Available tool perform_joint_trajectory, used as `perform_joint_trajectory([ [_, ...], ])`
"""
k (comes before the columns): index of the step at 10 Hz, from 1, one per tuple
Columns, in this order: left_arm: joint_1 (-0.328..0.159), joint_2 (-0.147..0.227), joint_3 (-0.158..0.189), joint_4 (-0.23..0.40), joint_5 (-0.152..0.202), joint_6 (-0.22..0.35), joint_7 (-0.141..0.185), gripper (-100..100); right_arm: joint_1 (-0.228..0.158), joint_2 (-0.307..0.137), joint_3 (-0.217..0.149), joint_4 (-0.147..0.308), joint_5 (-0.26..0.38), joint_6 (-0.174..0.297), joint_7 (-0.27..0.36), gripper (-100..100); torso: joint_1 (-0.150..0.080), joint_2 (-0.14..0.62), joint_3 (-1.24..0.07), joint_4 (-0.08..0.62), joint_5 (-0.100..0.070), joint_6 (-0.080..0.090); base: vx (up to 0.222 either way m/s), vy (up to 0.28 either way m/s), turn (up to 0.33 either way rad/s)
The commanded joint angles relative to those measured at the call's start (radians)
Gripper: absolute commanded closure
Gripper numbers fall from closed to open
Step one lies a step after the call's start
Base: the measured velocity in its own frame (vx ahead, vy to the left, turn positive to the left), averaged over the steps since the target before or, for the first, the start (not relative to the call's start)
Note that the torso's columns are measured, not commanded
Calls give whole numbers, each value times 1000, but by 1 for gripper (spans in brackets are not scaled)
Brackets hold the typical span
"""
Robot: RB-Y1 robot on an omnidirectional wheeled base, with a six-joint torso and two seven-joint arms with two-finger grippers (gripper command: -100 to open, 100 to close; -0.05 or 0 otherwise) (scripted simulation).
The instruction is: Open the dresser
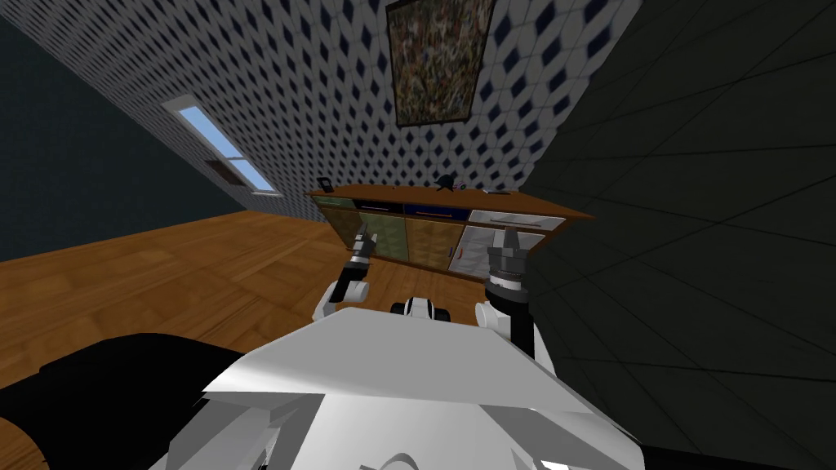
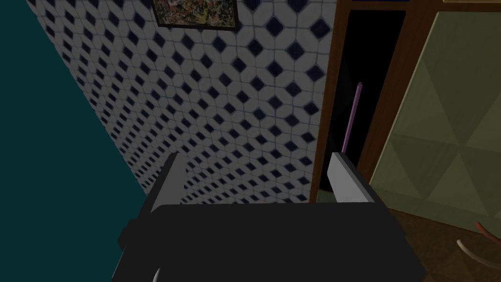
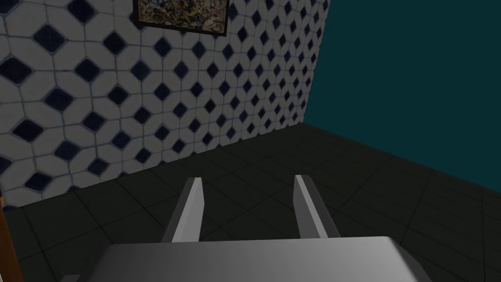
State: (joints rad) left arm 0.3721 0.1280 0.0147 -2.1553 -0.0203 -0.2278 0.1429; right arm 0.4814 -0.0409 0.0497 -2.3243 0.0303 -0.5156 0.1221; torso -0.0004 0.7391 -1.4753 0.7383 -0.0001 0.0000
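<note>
The long low dresser with a brown wooden top [image 1: 392, 194] stands against the white wall patterned with dark blue diamonds [image 1: 326, 98], ahead of you across the wooden floor [image 1: 204, 261]. Its front runs from olive-green panelled doors [image 1: 390, 232] through a brown wooden door [image 1: 429, 241] to a light grey drawer section [image 1: 514, 221] at the end nearest the dark tiled wall [image 1: 694, 204]. Every front you can see from the head camera looks closed.

Your left tool [image 1: 364, 242] is raised in front of the green doors, its two blades apart with nothing between them. Through its wrist camera, one blade [image 2: 347, 176] lines up with the front edge of the dresser's brown top, seen on its side. Beside that edge is the black drawer front with its thin purple handle [image 2: 351, 117], also seen on its side, then a green panel. You cannot tell whether the blade touches the edge.

Your right tool [image 1: 508, 242] is held up before the grey drawer section, close to the dark tiled wall, with its blades also apart and empty.

On the dresser's top sit a small dark object [image 1: 445, 183] near the middle and another [image 1: 324, 184] at the far-left end. A dark-framed mottled picture [image 1: 437, 57] hangs above, and a window [image 1: 220, 147] lies further along the patterned wall.
</note>
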Motion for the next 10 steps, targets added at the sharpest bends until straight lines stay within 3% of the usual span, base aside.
perform_joint_trajectory([
  [1,-31,-13,-13,32,-4,50,-3,-100,0,0,0,0,0,0,0,0,0,-1,-1,0,0,0,165,-66,-88],
  [10,-135,-17,-61,136,-19,214,-16,-100,0,0,0,0,0,0,0,0,0,0,0,0,0,0,194,-67,-90],
])
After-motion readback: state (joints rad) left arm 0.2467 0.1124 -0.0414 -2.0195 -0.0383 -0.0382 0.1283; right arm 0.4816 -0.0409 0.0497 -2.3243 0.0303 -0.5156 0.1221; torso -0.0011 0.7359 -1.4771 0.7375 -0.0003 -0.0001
